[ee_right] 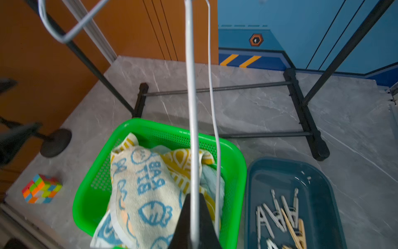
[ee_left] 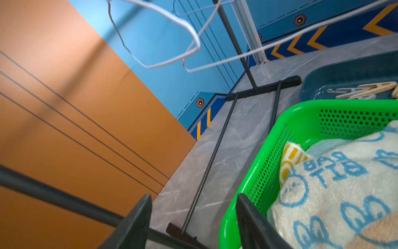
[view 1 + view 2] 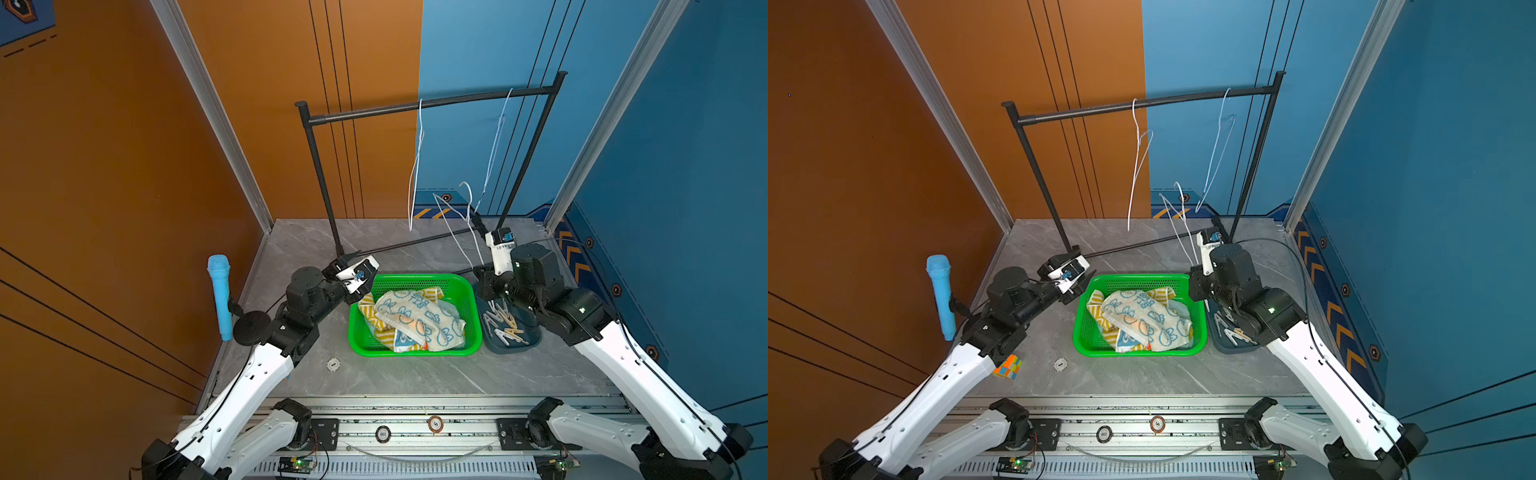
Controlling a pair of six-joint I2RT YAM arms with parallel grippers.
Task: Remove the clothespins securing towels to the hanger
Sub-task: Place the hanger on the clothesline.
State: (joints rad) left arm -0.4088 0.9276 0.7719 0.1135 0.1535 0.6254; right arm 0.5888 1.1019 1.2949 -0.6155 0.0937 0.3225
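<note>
Looking down in both top views, the green basket (image 3: 419, 281) sat mid-worktop (image 3: 415, 382) with the towels (image 3: 415, 318) heaped inside it, the bunny-print one uppermost. At 3 o'clock of the basket, just beside it, a dark blue tray (image 3: 530, 330) held the clothespins (image 3: 509, 328) in a loose pile. A black rack (image 3: 374, 111) stood at 12 o'clock, and two white wire hangers (image 3: 421, 124) hung bare from its top bar. The left claw (image 3: 363, 272) sat at the basket's 10 o'clock corner. The right claw (image 3: 477, 220) was raised at about 1 o'clock, beyond the tray's far end. A blue microphone (image 3: 220, 291) stood at 9 o'clock by the worktop's edge.

In the left wrist view, the left claw's fingers (image 2: 137, 215) stood wide apart with nothing between them. One finger overlapped the basket's rim, but it was well above it, not touching.

In the right wrist view, the right claw's fingers (image 1: 183, 226) were pinched tight on the wire of a third hanger (image 1: 191, 107), which rose from them above the basket. The towels lay below it and the clothespins lay in the tray alongside. A coloured cube (image 1: 41, 188) rested on the worktop on the basket's other side.
</note>
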